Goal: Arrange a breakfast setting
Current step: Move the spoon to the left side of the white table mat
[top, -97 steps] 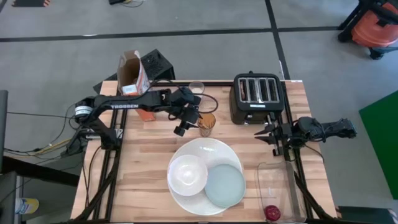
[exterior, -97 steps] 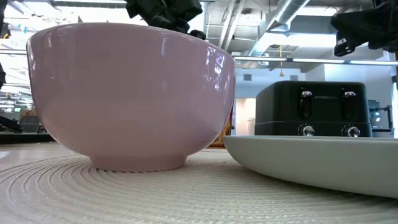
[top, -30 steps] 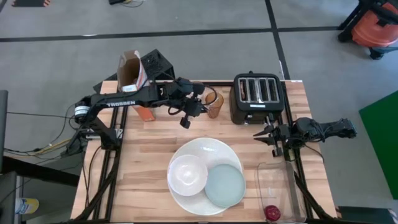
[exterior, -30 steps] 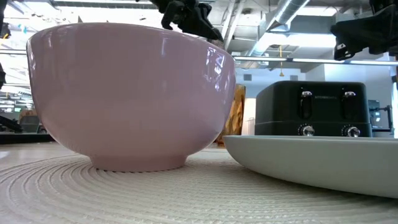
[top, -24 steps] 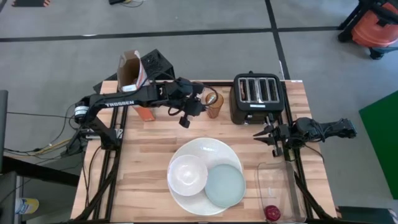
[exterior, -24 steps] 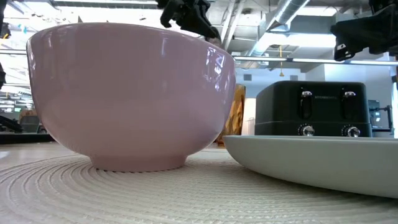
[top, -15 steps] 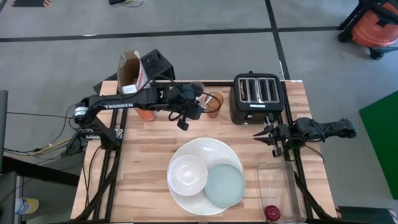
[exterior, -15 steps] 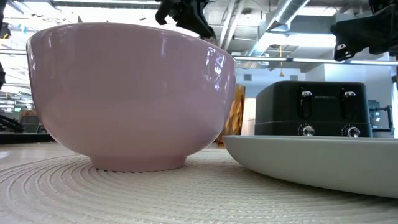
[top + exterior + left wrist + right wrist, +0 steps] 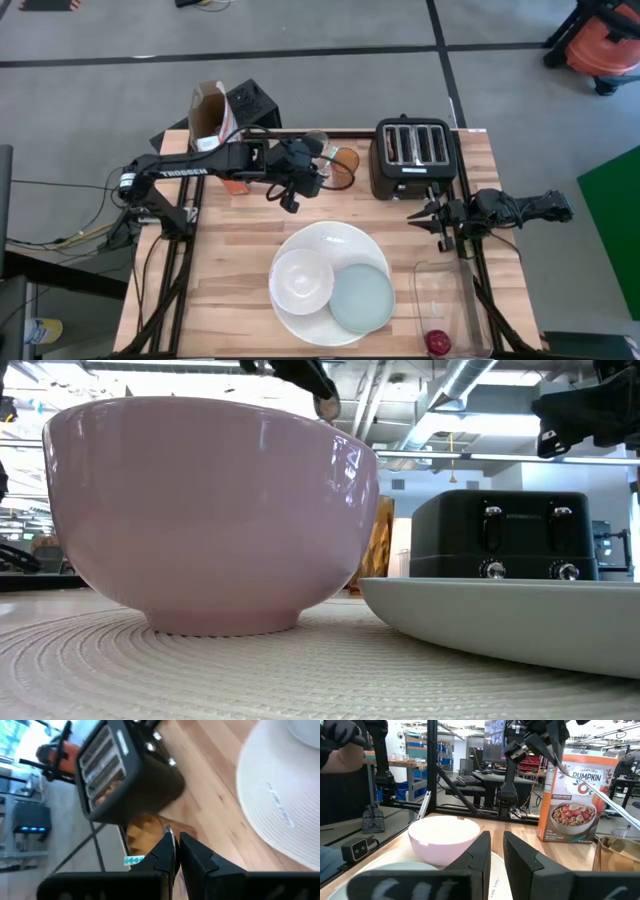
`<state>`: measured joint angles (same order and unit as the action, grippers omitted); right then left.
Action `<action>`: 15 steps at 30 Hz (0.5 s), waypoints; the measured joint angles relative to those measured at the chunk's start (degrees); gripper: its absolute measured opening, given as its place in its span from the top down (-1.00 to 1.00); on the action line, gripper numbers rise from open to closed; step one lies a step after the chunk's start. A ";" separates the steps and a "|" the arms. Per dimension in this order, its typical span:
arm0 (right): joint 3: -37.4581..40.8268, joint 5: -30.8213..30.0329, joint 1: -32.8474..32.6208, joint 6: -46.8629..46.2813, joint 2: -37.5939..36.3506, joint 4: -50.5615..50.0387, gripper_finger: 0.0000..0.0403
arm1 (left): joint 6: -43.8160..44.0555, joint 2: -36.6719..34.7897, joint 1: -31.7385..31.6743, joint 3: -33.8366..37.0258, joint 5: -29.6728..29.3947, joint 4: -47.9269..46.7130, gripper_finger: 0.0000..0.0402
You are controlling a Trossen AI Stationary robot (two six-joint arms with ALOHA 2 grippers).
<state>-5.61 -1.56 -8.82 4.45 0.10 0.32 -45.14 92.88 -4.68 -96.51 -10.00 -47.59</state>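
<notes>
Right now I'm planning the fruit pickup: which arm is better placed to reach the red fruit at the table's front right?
Right. The right gripper is on the same side as the red fruit, in front of the toaster. The left gripper is farther off at the back, beside the amber glass.

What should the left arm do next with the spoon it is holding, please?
Probably lift the left gripper a little: it grips the teal-handled spoon, whose far end slants toward the amber glass, well away from the large white plate where it likely belongs.
</notes>
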 joint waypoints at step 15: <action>0.00 -0.04 0.00 0.00 0.00 -0.18 0.63 | 15.53 0.00 12.17 -3.56 -10.31 -19.55 0.99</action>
<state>-5.61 -1.61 -8.82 4.45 0.10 0.14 -29.61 92.88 7.49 -100.07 -20.31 -67.14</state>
